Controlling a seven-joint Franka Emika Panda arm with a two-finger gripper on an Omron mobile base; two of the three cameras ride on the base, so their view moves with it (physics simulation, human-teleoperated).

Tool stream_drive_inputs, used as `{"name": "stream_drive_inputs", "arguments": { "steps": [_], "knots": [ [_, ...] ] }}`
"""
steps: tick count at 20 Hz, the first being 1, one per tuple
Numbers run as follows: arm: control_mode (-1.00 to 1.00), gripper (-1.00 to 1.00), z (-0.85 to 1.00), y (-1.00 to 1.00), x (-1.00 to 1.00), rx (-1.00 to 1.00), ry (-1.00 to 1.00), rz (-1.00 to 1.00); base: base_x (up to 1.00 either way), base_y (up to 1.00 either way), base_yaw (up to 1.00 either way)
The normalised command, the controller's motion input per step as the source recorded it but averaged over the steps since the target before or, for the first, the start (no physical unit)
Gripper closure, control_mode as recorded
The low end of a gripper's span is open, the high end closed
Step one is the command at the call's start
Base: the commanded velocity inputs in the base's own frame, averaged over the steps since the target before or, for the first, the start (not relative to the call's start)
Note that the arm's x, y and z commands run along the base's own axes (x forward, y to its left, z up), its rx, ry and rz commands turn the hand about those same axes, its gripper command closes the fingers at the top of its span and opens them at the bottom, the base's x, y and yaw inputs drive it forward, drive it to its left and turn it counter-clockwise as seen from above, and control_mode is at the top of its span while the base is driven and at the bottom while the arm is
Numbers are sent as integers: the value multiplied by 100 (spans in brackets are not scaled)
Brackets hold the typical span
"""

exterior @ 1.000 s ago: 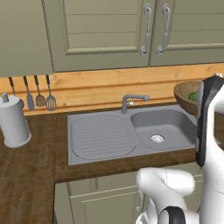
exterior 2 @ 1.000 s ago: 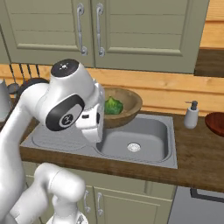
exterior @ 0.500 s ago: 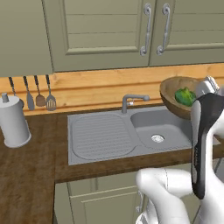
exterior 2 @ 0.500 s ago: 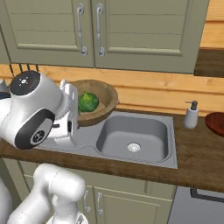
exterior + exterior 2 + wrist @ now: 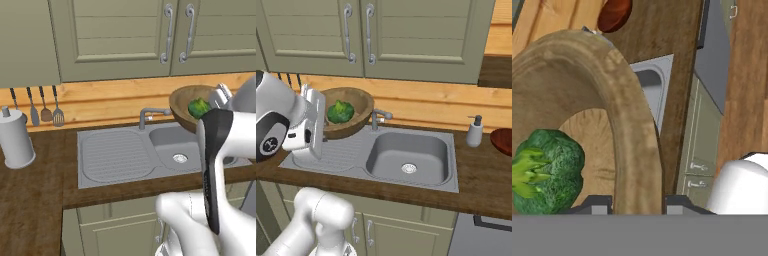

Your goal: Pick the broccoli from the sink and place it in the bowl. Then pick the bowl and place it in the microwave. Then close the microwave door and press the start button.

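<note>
The pincer (image 5: 635,202) is gripping the bowl (image 5: 348,111) by its rim: in the hand view the two dark fingertips (image 5: 597,204) are sitting on either side of the thick wooden wall, one inside and one outside. The bowl is hanging in the air, tilted, clear of the table (image 5: 476,172). From the right base view it is hovering over the ribbed drainboard part of the sink (image 5: 416,175), just left of the faucet (image 5: 378,117). From the left base view the bowl (image 5: 184,107) is appearing beside the faucet (image 5: 150,116) and above the basin side of the sink (image 5: 115,155); the two views are disagreeing on what lies beneath it, so the exact spot cannot be settled.

The broccoli (image 5: 340,111) is lying inside the bowl, resting against the inner wall on the low side. It is showing bright green in the left base view (image 5: 199,106) and close up in the hand view (image 5: 544,170), where the bowl's rim (image 5: 632,125) is curving past it.

A soap bottle (image 5: 474,132) is standing on the table to the right of the sink, with a dark red plate (image 5: 502,141) just beyond it. A white paper-towel roll (image 5: 15,140) is standing well to the left, below utensils (image 5: 46,106) hanging on the wooden wall panel.
</note>
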Motion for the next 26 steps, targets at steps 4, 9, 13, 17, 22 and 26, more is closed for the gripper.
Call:
{"name": "stream_drive_inputs", "arguments": {
  "steps": [4, 9, 13, 17, 22, 26],
  "knots": [
    [-100, 100, 16, 14, -24, 1, 0, 0, 0, 0, 0],
    [100, 100, 2, 0, -4, 1, 0, 0, -35, -4, 0],
    [100, 100, 0, 0, 0, 0, 0, 0, -47, -53, 0],
    [100, 100, 0, 0, 0, 0, 0, 0, -36, -92, -18],
    [100, 100, 0, 0, 0, 0, 0, 0, -10, -53, -71],
    [100, 100, 0, 0, 0, 0, 0, 0, 0, -1, -99]
  ]
}}
